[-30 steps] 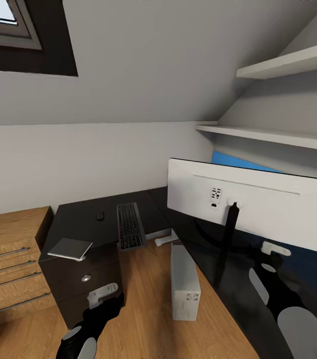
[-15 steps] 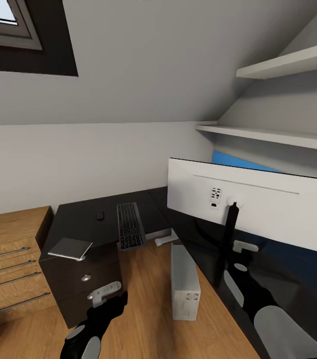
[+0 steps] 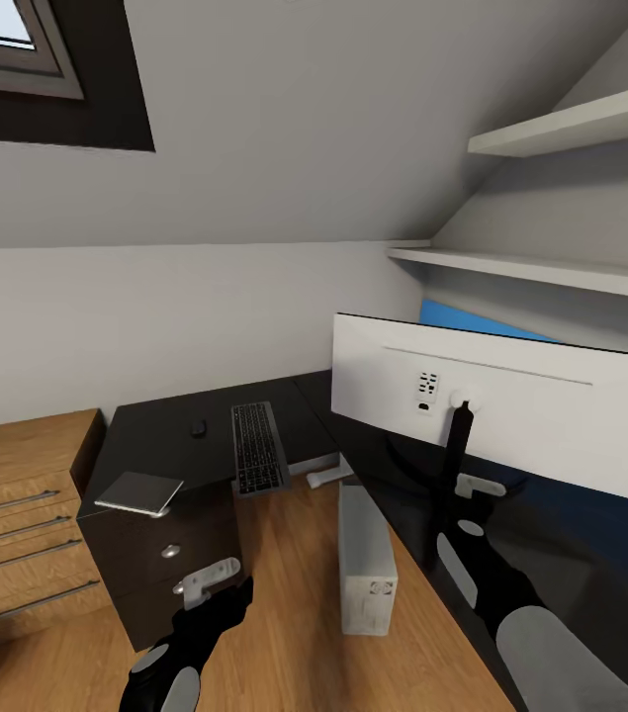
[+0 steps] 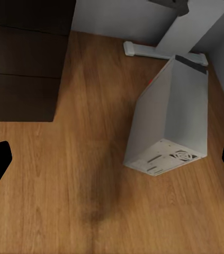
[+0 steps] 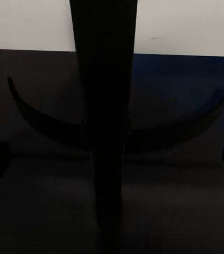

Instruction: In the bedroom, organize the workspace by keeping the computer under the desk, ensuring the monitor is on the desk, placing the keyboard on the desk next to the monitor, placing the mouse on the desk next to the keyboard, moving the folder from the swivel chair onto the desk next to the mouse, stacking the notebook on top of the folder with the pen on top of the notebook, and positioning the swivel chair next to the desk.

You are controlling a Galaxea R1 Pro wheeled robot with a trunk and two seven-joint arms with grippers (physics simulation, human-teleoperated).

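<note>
While the monitor (image 3: pixel 511 405) stands on the black counter (image 3: pixel 170 435) with its white back to the camera, its thin stand (image 5: pixel 104 121) runs centred between the right end effector's (image 3: pixel 474 487) spread, released fingertips. Keyboard (image 3: pixel 257 448) and mouse (image 3: pixel 197 428) lie near each other on the counter's far wing, a grey notebook (image 3: pixel 139 492) at its near corner. Computer (image 4: pixel 167 124) sits on the wood floor beside the drawers. Left end effector (image 3: pixel 207 582) hangs released above the floor.
</note>
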